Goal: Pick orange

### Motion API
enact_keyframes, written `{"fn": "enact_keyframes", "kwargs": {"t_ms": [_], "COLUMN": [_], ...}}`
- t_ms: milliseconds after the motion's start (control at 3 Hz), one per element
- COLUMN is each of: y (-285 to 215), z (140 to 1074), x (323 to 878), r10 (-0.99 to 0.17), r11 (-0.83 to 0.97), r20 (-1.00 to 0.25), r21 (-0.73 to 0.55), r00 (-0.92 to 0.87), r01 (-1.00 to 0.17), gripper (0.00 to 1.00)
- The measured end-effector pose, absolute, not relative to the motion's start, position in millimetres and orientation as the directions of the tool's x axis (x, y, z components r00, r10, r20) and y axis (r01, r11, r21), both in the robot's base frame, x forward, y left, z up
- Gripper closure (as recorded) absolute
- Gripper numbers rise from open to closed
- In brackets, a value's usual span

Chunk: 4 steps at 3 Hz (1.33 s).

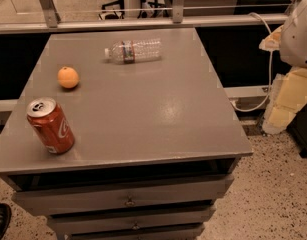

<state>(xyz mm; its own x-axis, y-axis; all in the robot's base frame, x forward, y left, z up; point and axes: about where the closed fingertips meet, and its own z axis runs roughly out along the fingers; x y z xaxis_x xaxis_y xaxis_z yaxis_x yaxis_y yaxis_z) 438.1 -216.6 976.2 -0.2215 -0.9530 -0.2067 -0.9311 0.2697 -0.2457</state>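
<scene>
The orange (68,77) is a small round fruit lying on the left part of the grey table top (158,109), behind the red soda can. My gripper is in view, open. It shows with a white rounded part of my arm (300,31) at the right edge, off the table and far from the orange.
A red soda can (50,126) stands near the front left corner. A clear plastic bottle (133,51) lies on its side at the back. Drawers (128,199) sit under the top. My yellowish gripper fingers and a white cable (268,59) are at the right. A railing (143,23) runs behind.
</scene>
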Motion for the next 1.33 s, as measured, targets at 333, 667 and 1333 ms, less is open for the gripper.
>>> {"fn": "enact_keyframes", "kwargs": {"t_ms": [333, 667, 1333], "y": [-213.1, -196.8, -94.8], "z": [975.4, 971.3, 945.5], "x": [441.6, 457.5, 534.5], "r10": [-0.951, -0.937, -0.819], "r11": [0.266, 0.246, 0.207], "r20": [-0.225, -0.306, -0.569], "r21": [-0.245, -0.241, -0.185], "r00": [-0.212, -0.167, -0.067], "r01": [-0.932, -0.939, -0.961], "gripper": [0.0, 0.0, 0.0]}}
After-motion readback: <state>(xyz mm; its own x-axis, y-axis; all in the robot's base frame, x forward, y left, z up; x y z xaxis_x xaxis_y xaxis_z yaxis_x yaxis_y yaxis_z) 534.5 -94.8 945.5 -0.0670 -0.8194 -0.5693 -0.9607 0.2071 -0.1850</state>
